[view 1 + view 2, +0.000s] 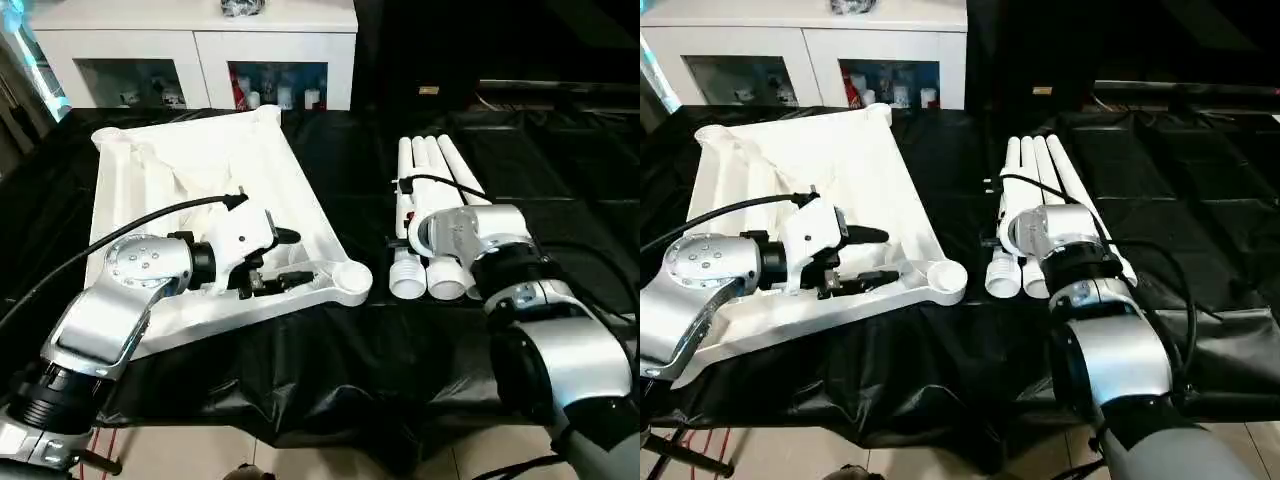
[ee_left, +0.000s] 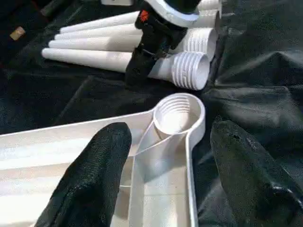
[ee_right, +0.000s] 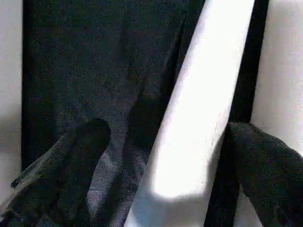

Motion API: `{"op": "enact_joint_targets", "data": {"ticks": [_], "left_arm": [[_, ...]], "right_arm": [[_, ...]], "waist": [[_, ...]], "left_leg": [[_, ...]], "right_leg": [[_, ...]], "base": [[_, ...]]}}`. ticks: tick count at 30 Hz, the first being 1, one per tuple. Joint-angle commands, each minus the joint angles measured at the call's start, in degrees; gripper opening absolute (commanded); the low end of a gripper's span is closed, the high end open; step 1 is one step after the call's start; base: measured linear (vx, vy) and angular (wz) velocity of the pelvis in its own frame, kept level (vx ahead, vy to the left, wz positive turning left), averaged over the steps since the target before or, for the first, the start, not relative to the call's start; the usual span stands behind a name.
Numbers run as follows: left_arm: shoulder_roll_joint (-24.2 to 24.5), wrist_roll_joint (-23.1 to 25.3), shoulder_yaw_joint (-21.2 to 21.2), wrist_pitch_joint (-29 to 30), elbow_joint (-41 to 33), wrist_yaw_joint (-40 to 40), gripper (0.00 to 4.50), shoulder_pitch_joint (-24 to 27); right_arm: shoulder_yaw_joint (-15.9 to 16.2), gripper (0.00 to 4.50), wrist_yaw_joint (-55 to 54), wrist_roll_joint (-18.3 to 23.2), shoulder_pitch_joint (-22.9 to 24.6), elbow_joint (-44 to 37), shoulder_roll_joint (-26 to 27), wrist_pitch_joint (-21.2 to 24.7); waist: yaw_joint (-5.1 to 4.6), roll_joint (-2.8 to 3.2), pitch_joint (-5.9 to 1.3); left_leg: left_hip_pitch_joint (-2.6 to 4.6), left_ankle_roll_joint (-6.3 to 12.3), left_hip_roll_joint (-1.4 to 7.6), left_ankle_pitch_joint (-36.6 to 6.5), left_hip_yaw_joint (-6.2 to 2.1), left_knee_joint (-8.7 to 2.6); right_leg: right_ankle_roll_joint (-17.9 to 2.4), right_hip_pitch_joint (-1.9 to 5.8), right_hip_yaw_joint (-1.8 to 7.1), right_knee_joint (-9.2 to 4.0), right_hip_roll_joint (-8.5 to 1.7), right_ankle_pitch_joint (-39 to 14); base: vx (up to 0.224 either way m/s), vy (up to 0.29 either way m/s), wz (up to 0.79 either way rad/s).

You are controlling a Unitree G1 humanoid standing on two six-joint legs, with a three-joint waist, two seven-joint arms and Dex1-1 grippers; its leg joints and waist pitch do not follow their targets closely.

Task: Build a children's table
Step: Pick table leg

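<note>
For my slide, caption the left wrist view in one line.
Left tool open over the tabletop's threaded corner socket, with the legs lying beyond on black cloth.

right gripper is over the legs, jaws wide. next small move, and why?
Probably close the right gripper on the leg lying between its open fingers: none of the four legs is fitted yet, and the tabletop lies ribbed side up with its near corner socket empty. The left gripper sits open over the tabletop by that socket, seemingly to steady it.
</note>
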Motion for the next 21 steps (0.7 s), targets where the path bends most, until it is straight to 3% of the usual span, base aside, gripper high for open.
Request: {"op": "enact_joint_targets", "data": {"ticks": [1, 12, 18, 19, 21], "left_arm": [[0.8, -0.8, -0.8, 1.3, -1.7, -1.0, 3.13, -0.2], [0.8, -1.0, -1.3, 3.3, -2.6, -1.7, 3.13, -0.4], [0.1, 0.3, -1.0, 1.3, -1.6, 0.3, 3.13, -1.0], [-0.6, 0.4, -0.5, 0.4, -0.5, 1.2, 3.13, -1.6], [-2.2, 0.5, 0.5, -0.9, 1.6, 3.4, 3.39, -2.6]], "right_arm": [[0.1, 4.13, -0.1, -1.0, -1.4, 2.1, 0.0, -0.7], [-0.7, 3.13, 0.5, -1.3, -2.2, 7.5, 0.0, -3.4], [-3.0, 2.76, -0.2, -0.4, -2.8, 8.9, -0.1, -4.6], [-4.1, 2.54, -0.6, 0.4, -3.0, 9.3, -0.3, -4.9], [-5.7, 2.4, -1.2, 1.6, -3.2, 9.5, -0.6, -5.3]], "waist": [[-0.14, -0.15, -4.26], [-0.1, -0.36, -4.17], [-0.1, -0.21, -4.23], [-0.07, -0.04, -4.23], [-0.01, 0.18, -4.29]], "left_leg": [[1.2, -1.62, 3.28, -4.2, -0.7, -3.92], [1.18, -1.47, 3.35, -4.6, -0.65, -3.93], [1.16, -1.47, 3.35, -4.5, -0.69, -3.91], [1.15, -1.48, 3.32, -4.5, -0.7, -3.89], [1.31, -1.75, 3.32, -5.3, -0.66, -3.84]], "right_leg": [[-15.7, 2.37, 2.67, -3.4, -4.52, 1.3], [-15.5, 2.33, 2.67, -3.43, -4.53, 0.2], [-15.6, 2.4, 2.64, -3.38, -4.49, 1.3], [-15.7, 2.4, 2.65, -3.36, -4.49, 1.5], [-15.8, 2.33, 2.65, -3.43, -4.46, 1.6]], "base": [[0.0, 0.0, 0.0], [0.0, 0.0, 0.0], [0.0, 0.0, 0.0], [0.0, 0.0, 0.0], [0.0, 0.0, 0.0]]}}
